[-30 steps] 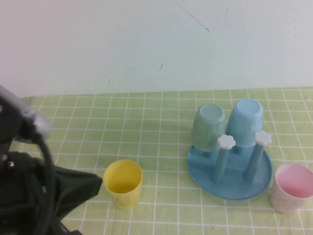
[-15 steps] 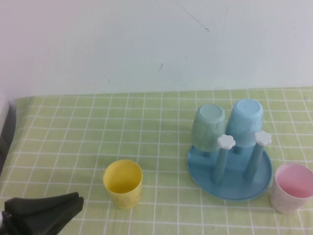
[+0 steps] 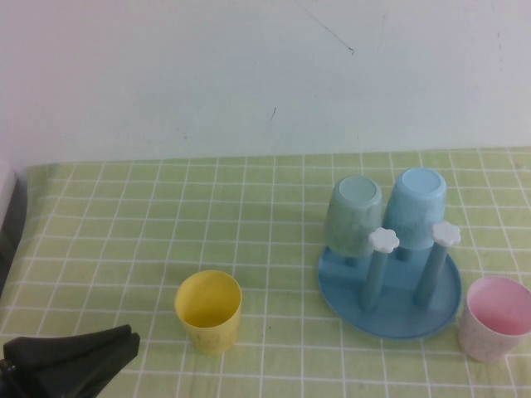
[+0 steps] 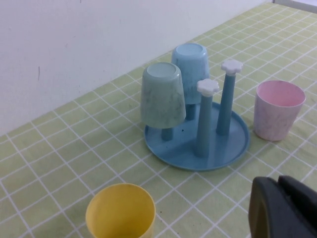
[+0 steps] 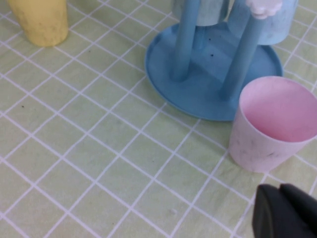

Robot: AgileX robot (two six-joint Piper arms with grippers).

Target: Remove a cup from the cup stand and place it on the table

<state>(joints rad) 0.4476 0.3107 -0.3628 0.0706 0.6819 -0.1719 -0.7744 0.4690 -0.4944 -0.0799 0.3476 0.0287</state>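
The pink cup stands upright on the table, just right of the cup stand. It also shows in both wrist views. The cup stand carries an upturned mint cup and an upturned light blue cup on its back posts. Its two front posts with white caps are bare. My right gripper is shut on nothing, well above the table. My left gripper is shut and empty, high above the table at the near left.
A yellow cup stands upright on the cloth left of the stand. A pale wall rises behind the table's far edge.
My left arm's dark bulk has dropped out of the high view's left side, leaving only the gripper tip at the bottom left. No cup has moved.
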